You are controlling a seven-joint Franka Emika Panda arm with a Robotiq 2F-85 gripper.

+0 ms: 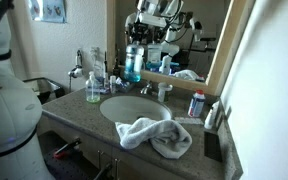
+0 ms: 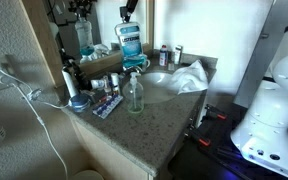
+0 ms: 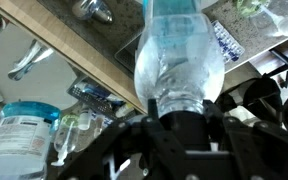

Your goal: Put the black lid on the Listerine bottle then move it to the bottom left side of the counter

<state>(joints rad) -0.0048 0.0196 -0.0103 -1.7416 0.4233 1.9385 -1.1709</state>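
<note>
Grey-brown speckled stone forms the counter of a bathroom vanity, with an oval white sink set into it and a wide mirror on the wall behind. A crumpled white and grey towel lies on the front edge of the counter, just beside the basin. In both exterior views the Listerine bottle, clear with blue-teal liquid, hangs upright from the gripper, which comes down on it from above. It is over the back of the counter, near the mirror and to one side of the sink. Its base looks to be off the stone, though the angle makes that hard to confirm. In the wrist view the jaws are closed around the top of the bottle, where a dark cylinder that seems to be the black lid sits between the fingers. The bottle's shoulders fill the middle of that picture. A smaller soap bottle with green liquid stands on the counter below and in front of the held bottle, apart from it. A small blue can with a red band stands on the far side of the basin, well apart from the bottle.
</note>
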